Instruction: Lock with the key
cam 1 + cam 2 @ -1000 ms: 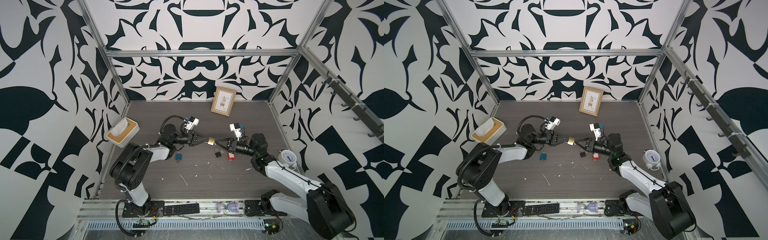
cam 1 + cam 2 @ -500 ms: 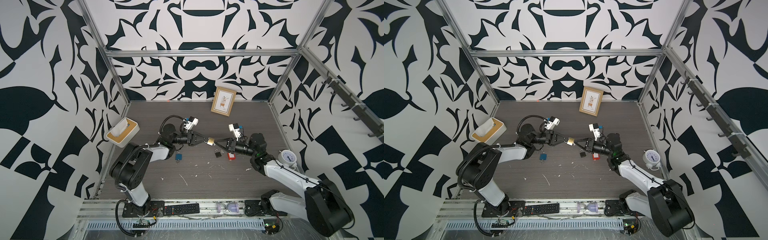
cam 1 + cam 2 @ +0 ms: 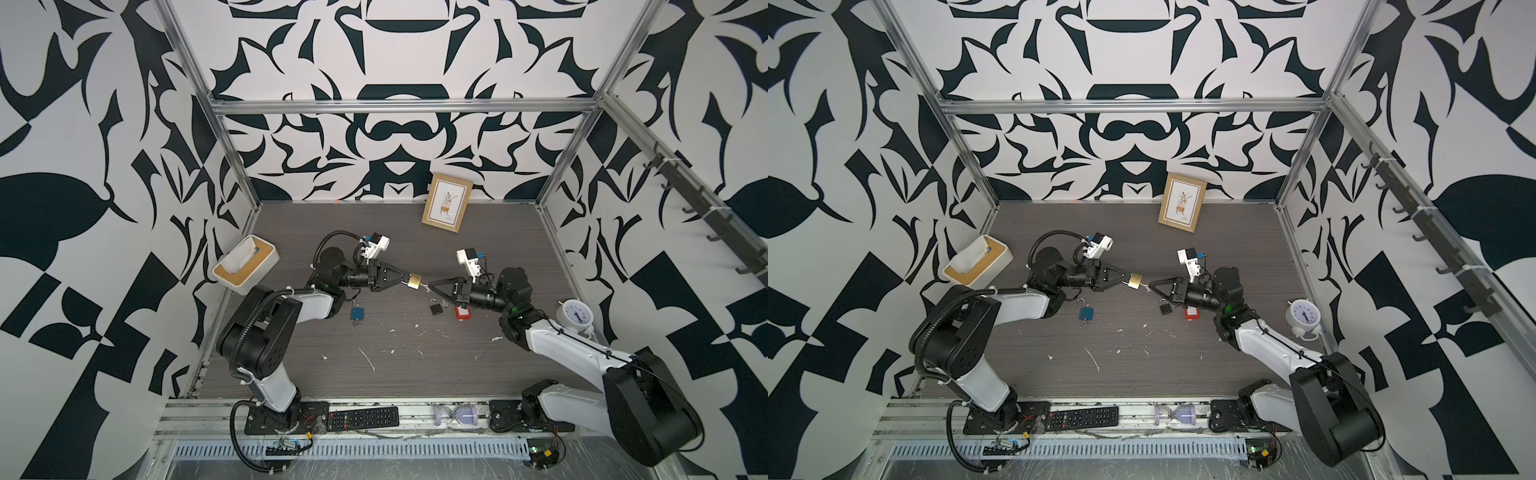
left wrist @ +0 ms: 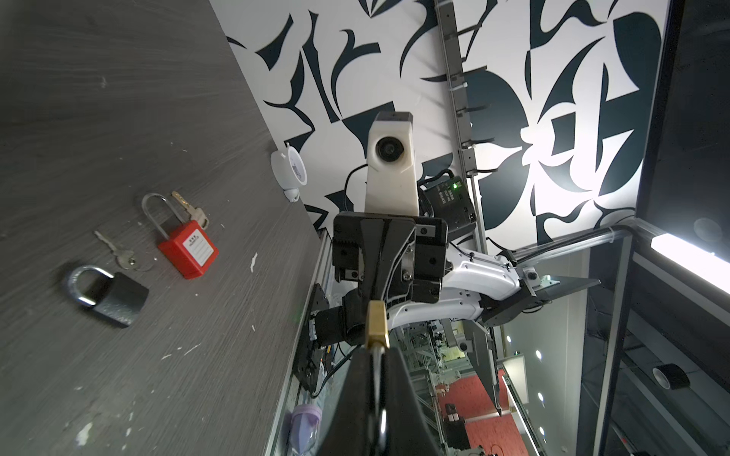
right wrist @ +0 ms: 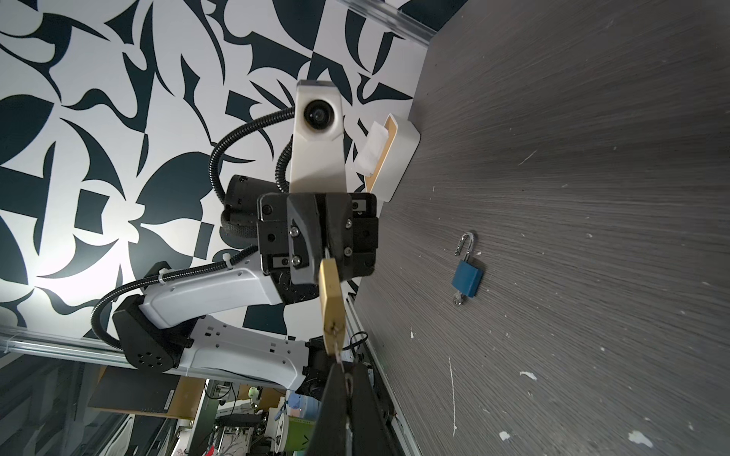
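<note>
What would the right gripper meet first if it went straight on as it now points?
The brass padlock, held by the left gripper directly opposite; the right gripper holds a key at its base.

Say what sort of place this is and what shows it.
Likely a robot lab test cell: left arm and right arm mounted on a rail, patterned walls on a metal frame, staged props like a clock and picture.
</note>
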`<state>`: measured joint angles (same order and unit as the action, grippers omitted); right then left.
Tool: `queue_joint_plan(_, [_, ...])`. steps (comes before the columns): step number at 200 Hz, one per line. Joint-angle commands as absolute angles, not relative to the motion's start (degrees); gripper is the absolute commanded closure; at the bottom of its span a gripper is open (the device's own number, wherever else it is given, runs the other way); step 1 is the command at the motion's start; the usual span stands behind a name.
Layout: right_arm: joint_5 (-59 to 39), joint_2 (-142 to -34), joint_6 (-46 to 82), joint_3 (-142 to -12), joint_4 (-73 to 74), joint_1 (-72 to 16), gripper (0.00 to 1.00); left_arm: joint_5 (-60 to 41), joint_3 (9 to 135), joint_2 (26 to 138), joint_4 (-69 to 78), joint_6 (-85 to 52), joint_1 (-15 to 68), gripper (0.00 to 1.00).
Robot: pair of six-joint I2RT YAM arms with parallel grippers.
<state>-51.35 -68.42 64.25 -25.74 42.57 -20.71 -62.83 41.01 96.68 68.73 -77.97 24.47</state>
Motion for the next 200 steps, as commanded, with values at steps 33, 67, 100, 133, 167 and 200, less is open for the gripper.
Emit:
queue_joint_plan(33, [-50.22, -68.12, 62.24, -26.22, 43.55, -20.04, 1.0, -61.57, 39.92, 95.4, 71.19, -78.7, 23.04, 1.0])
queue_joint_plan(67, [-27.58, -66.86, 63.18, -25.74, 35.53, -25.9, 1.0, -58.97, 39.56, 93.73, 64.56, -74.33, 22.47, 1.0])
queue_joint_plan(100, [-3.43, -66.77, 59.91, -28.69, 24.18, -37.01, 1.0, -56.1, 39.39, 89.26, 52.83, -66.37, 22.46, 1.0])
queue_joint_plan(133, [13.16, -71.92, 63.45, -26.74, 29.32, -43.88, 1.0, -52.72, 40.33, 83.09, 35.87, -55.56, 22.67, 1.0])
queue_joint_plan(167, [17.74, -79.18, 66.12, -27.41, 34.24, -45.91, 1.0, -51.61, 41.4, 79.47, 26.49, -49.79, 22.67, 1.0])
queue_joint_plan(200, [17.11, -85.75, 67.65, -29.95, 36.83, -46.84, 1.0, -51.32, 40.94, 78.4, 24.45, -48.07, 22.83, 1.0])
